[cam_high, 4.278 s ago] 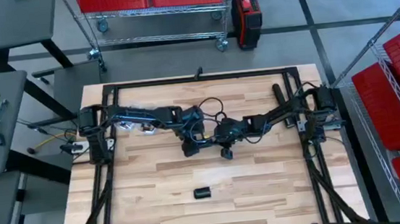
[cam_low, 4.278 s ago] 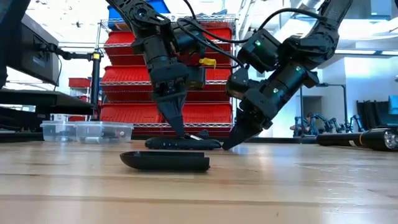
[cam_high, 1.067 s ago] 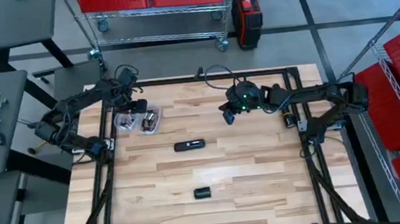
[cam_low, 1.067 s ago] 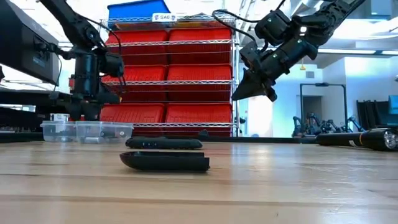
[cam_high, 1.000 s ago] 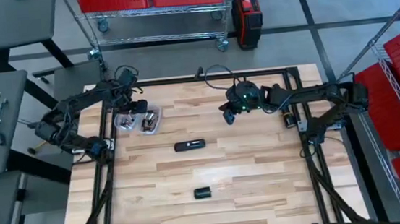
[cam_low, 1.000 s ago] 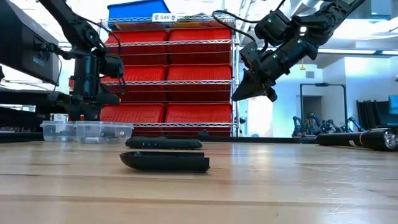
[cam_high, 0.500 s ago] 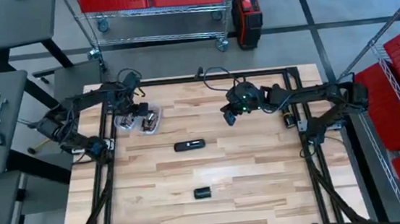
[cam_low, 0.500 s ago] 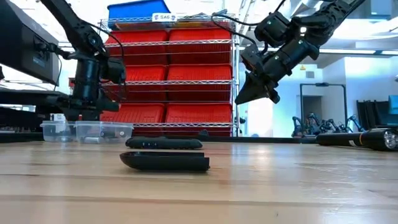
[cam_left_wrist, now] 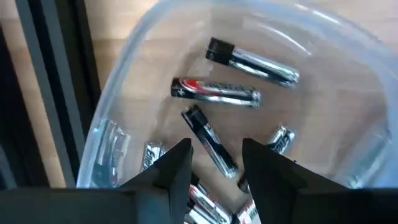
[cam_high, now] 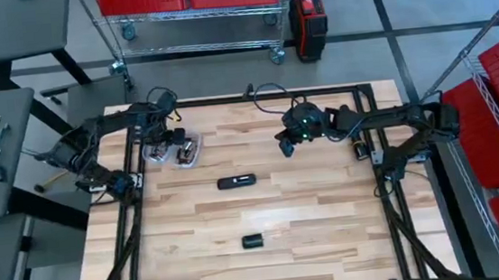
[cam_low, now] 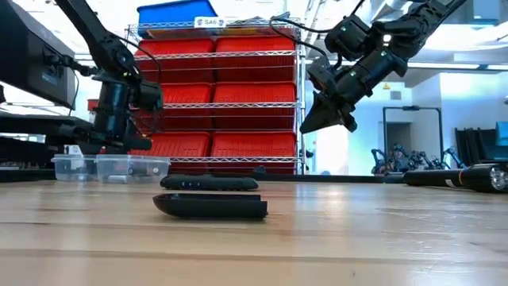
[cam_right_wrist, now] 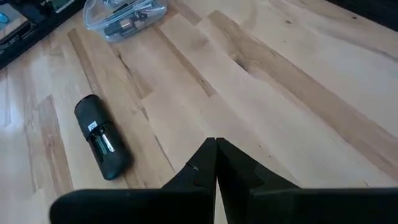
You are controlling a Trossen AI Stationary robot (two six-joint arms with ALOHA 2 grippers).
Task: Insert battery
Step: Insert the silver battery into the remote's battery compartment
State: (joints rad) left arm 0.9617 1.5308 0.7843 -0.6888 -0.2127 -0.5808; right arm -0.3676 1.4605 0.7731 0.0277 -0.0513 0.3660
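1. Step in hand, as I judge it: fetching a battery. My left gripper (cam_left_wrist: 214, 163) hangs over the clear tub (cam_high: 172, 150) at the far left of the table (cam_high: 330, 233), fingers parted with nothing between them.
2. Left wrist view: several loose batteries lie in the tub; one dark battery (cam_left_wrist: 209, 140) sits just ahead of the gap between the fingers, a red-marked battery (cam_left_wrist: 215, 91) just beyond it.
3. The remote (cam_high: 236, 181) lies mid-table, well apart from the tub. Right wrist view shows its battery bay open, one cell seemingly already in.
4. A second dark piece (cam_high: 253, 241), probably the cover, lies nearer the front edge.
5. My right gripper (cam_right_wrist: 216, 163) hovers raised at the far middle, fingers pressed together, holding nothing.
6. Next move calls for lowering the left gripper straight over the dark battery and closing across its width without catching its neighbours.
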